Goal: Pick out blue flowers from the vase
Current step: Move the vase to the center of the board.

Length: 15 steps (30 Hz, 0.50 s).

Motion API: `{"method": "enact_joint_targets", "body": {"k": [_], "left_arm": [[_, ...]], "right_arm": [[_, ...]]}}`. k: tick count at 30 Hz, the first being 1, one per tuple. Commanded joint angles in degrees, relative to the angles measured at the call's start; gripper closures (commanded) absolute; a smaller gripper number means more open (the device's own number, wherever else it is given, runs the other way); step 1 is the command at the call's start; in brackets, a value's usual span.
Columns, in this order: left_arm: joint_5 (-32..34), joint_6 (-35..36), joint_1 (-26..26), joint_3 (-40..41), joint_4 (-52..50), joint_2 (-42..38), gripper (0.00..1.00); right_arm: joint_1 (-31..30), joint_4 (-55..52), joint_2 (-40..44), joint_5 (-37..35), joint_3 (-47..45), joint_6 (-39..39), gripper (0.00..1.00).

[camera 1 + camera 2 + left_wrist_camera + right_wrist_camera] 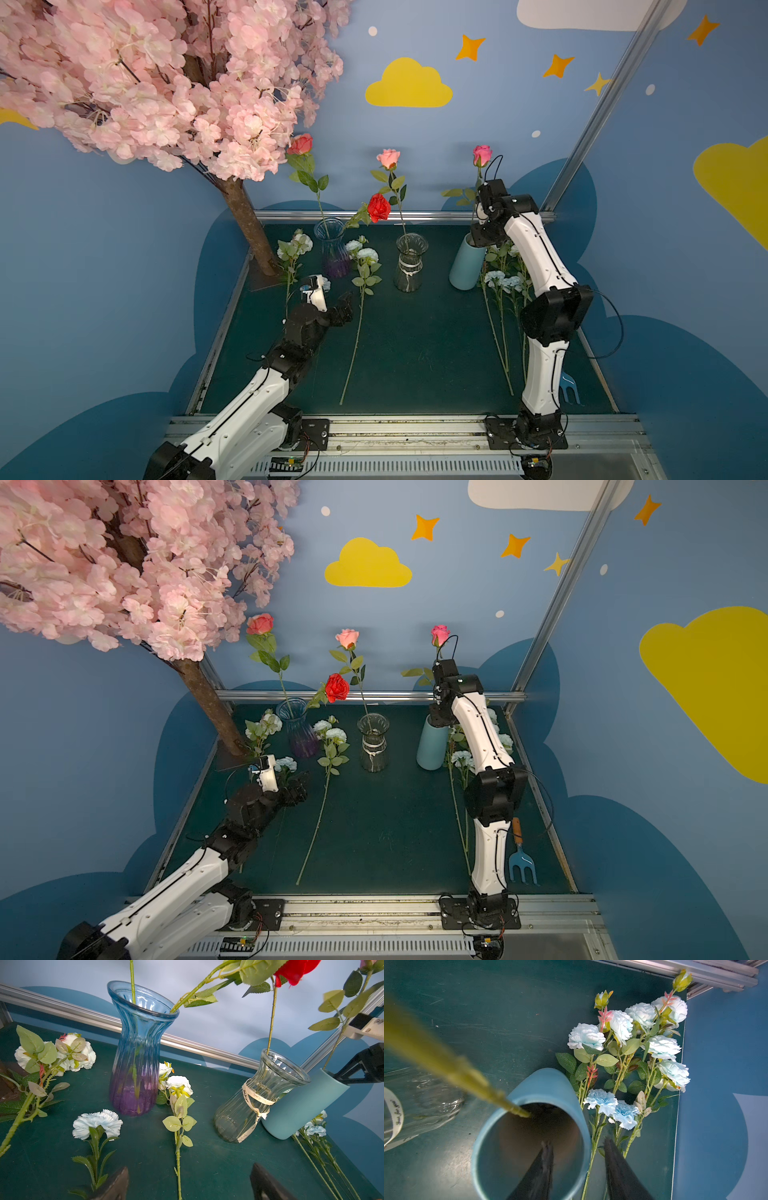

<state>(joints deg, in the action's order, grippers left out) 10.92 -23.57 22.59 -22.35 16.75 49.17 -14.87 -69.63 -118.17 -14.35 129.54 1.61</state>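
The right gripper point(577, 1169) hangs over the rim of the blue cup point(529, 1093), its jaws parted with one finger inside the mouth and one outside, astride the wall; nothing sits between them, so the likely reason for this pose is that a stem was let go or that the rim is about to be cleared. Only one green stem point(471, 1076) stands in that cup, and in a top view it carries the pink rose point(482, 154), which is not a task item. The blue flowers point(633, 1047) lie flat on the table point(415, 340) just beside the cup, blooms toward the back rail and stems toward the robot, a layout consistent with sorted-out stems being laid parallel for clearance. More blue flowers lie either side of the tinted vase point(141, 1047): a cluster point(56, 1057) on one side, a single bloom point(97, 1124) in front, and a stem point(178, 1088) between that vase and the clear vase point(259, 1097). The left gripper point(189, 1184) hovers wide apart and empty above this group, near the single bloom. The vases hold only roses, so the picking appears nearly or fully done
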Motion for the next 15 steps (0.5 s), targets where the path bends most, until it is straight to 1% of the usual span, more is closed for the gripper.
{"method": "enact_joint_targets", "body": {"k": [1, 5, 9, 15], "left_arm": [[-0.41, 0.59, -0.20, -0.87, 0.77, -0.63, 0.09], [-0.33, 0.57, -0.26, -0.78, 0.81, -0.82, 0.09], [-0.28, 0.54, -0.23, -0.64, 0.83, -0.98, 0.09], [-0.41, 0.63, -0.20, -0.60, 1.00, -0.82, 0.09]], "right_arm": [[-0.02, 3.62, 8.16, -0.19, -3.43, 1.46, 0.55], [-0.22, 10.83, 16.81, -1.02, -12.39, 1.89, 0.50], [-0.42, 22.47, 29.33, -0.63, -26.59, 3.19, 0.43], [-0.24, 35.00, 46.90, 2.57, -47.52, 4.85, 0.37]]}}
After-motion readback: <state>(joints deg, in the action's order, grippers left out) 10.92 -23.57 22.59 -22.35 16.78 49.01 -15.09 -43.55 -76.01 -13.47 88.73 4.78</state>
